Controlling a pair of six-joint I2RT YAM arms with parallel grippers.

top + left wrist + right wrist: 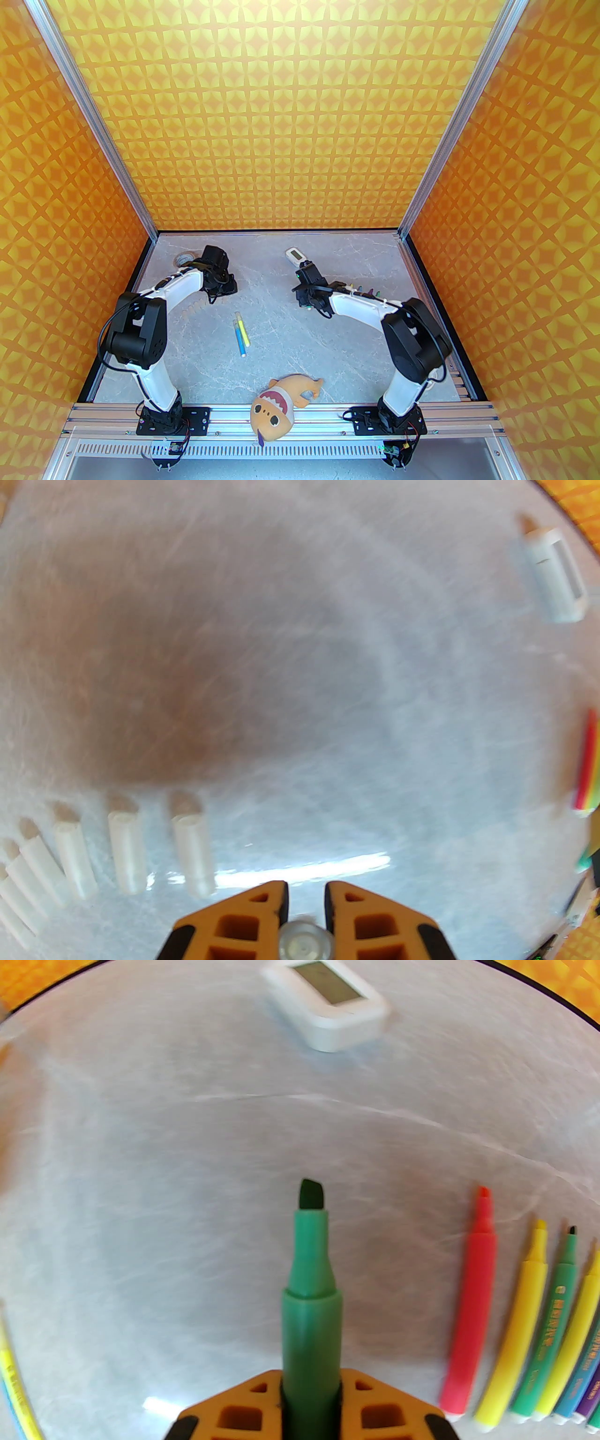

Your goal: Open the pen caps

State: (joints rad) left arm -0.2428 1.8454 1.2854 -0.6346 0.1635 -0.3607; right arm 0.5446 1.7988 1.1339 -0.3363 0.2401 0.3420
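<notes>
Pen caps [126,850] lie in a row on the bench [328,667], left of the left hand [304,895], which pinches another cap [302,941]. The right hand [310,1384] pinches a green pen [309,1288]. Print on the neighbouring pens [471,1307] is too blurred to read, and a white device [328,1002] lies beyond.

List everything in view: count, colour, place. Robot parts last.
row of pens: at least six, pink, yellow, green, blue, purple, uncapped, on the right.
centre pens: two, yellow and blue, mid-table.
held pen: one, green, uncapped, in right gripper.
row of caps: at least five, whitish, on the left.
held cap: one, clear, in left gripper.
device: one, white, screen, far middle.
tape roll: one, pale, far left.
plush toy: one, tan, near edge.
left gripper: one, orange, shut on cap.
right gripper: one, orange, shut on pen.
</notes>
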